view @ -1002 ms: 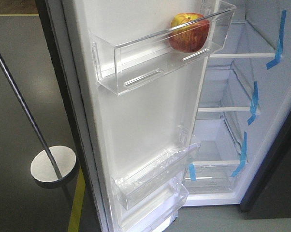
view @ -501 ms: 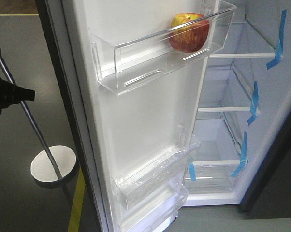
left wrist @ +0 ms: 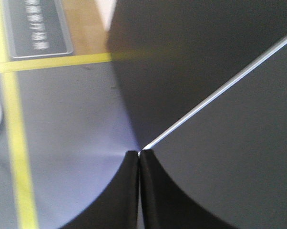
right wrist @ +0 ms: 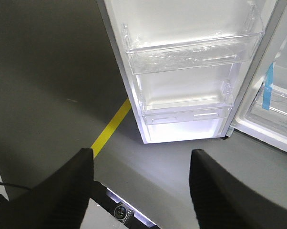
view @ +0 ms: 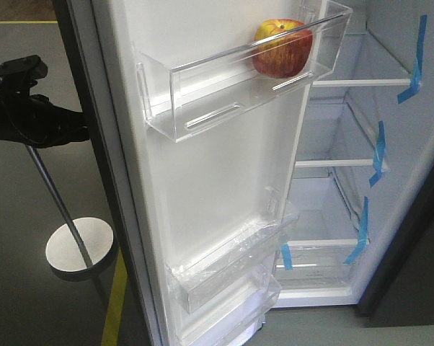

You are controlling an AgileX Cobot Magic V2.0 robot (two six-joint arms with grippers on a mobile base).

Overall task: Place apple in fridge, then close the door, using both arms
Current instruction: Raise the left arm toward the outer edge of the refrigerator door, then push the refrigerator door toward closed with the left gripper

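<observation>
Fridge (view: 408, 180) is seen open, white inside. Its shelves (view: 357, 83), marked with blue tape strips (view: 417, 61), are bare where visible.

Door (view: 217, 187) is swung wide, inner face toward the front camera. It is judged tall, stiff and hinged, so fairly heavy but free to swing. A push is best taken on the flat dark outside, near the free edge away from the hinge. The clear bins look brittle and should not be pressed.

Upper door bin (view: 202, 94) holds only the apple (view: 282, 48), which sits at the end nearest the fridge, against the clear front wall. Apple is judged firm, smooth and light. It could roll along the bin if the door is slammed, though the wall should contain it. Lower door bins (right wrist: 191, 52) are seen with nothing in them. Placement reads as done; closing is left.

Left arm (view: 29, 119) is seen past the door's free edge, on the outside. Left gripper (left wrist: 139, 157) is pinched together with nothing held, and a dark flat panel lies close ahead, likely the door's outside. Right gripper (right wrist: 141, 157) is spread wide, empty, pointed at the floor near the door's foot.
</observation>
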